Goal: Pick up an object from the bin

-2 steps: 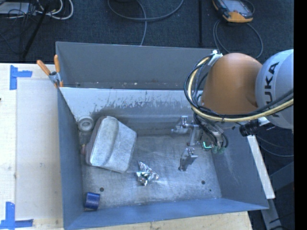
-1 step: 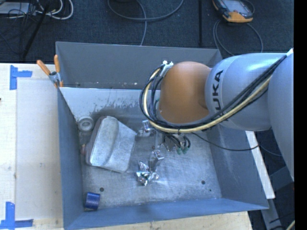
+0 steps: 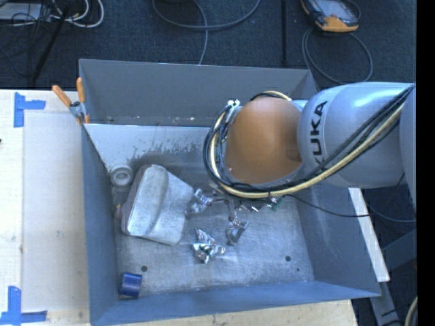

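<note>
This looks like a robot lab. A big grey robot arm with the name KUKA on it reaches from the right over a grey metal bin. Thick wires run along the arm. On the far side, loose cords lie on a dark carpet near an orange and black gadget.

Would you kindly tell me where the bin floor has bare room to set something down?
The widest bare floor is the front right corner, between the crumpled silver thing and the right wall of the bin. A narrower strip runs along the front wall, right of the blue cylinder. It is crowded at left and centre: white pad, grey cap, claw.
</note>
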Robot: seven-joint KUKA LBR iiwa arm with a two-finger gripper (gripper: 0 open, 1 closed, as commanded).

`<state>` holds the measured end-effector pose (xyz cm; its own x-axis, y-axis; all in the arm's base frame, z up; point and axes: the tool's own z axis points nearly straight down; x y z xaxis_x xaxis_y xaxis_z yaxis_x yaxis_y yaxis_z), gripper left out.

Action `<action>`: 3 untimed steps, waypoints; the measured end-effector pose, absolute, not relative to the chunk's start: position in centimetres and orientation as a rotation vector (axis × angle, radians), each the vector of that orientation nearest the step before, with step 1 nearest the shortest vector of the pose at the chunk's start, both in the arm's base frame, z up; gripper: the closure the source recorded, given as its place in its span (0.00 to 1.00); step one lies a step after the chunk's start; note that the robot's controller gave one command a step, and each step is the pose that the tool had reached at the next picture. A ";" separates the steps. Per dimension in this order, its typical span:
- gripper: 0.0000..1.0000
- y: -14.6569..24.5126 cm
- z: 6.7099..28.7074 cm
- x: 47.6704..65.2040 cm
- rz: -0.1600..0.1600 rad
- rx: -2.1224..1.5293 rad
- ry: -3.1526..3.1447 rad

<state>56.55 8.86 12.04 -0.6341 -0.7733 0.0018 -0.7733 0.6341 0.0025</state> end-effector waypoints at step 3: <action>0.00 19.8 7.1 56.6 -0.004 2.529 -1.860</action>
<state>56.64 19.84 7.12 0.2980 -0.9546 -0.0002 -0.9545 -0.2980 0.0037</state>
